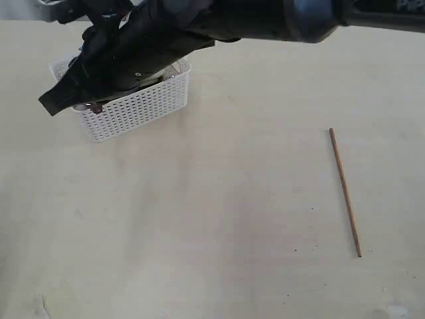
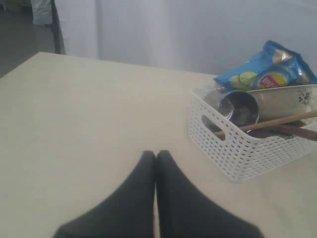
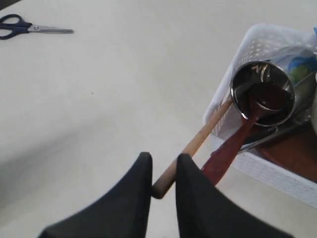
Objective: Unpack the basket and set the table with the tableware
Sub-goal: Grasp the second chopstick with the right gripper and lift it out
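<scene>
Tabletop [image 1: 212,212]: pale cream, faintly scuffed.

Basket [image 1: 133,109]: white lattice. It stands near the tabletop's edge at the top of the exterior view, toward the left corner. The dark right arm reaches across from the right and covers most of its opening there.

Basket contents, from the wrist views:
- Cup [image 3: 246,82]: steel, lying on its side against a short wall, mouth outward.
- Spoon [image 3: 233,146]: dark red. Its bowl is inside the cup's mouth and its handle slants out over the rim.
- Bowl [image 2: 282,101]: cream with a floral mark, tilted on edge behind the cup.
- Chip bag [image 2: 265,67]: blue, propped at the back, sticking above the rim.
- Plate [image 3: 292,153]: reddish-brown, low in the basket beside the cup.

Right tool [image 3: 164,158]: jaws narrowed to a slim gap, just outside the basket's short wall. The chopstick [image 3: 198,141] runs from the cup side over the rim, and its free end lies between the two fingers. It looks pinched, though the contact point is partly hidden behind one finger.

Left tool [image 2: 155,154]: fingers pressed together, nothing between them. It is over bare tabletop, apart from the basket's handle side.

Second chopstick [image 1: 344,191]: lying flat and alone toward the right edge of the tabletop, well apart from the basket.

Scissors [image 3: 25,27]: black-handled, lying on the tabletop far from the basket.
</scene>
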Robot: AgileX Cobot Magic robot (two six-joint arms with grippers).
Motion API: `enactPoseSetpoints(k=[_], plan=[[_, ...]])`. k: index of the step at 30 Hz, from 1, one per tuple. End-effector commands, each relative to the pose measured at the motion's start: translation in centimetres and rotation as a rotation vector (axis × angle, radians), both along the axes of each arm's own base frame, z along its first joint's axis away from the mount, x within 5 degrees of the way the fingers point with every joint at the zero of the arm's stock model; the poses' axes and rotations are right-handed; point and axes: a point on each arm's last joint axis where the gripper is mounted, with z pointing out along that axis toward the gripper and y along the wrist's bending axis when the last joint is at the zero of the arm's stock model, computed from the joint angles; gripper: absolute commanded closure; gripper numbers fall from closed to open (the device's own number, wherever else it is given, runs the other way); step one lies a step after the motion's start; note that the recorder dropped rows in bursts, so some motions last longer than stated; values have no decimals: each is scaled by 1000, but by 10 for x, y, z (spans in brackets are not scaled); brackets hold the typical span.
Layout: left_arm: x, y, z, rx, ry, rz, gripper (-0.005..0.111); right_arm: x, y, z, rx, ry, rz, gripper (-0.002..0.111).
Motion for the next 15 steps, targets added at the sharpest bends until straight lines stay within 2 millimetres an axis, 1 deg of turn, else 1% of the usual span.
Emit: enactPoseSetpoints(k=[1, 11, 15], plan=[[0, 0, 0, 3, -3, -5, 107, -10, -10, 30, 19, -6, 19, 109], [0, 0, 0, 3, -3, -5, 107, -21, -39, 78, 4, -117, -46, 109], [0, 0, 0, 3, -3, -5, 107, -29, -53, 104, 50, -173, -66, 109]])
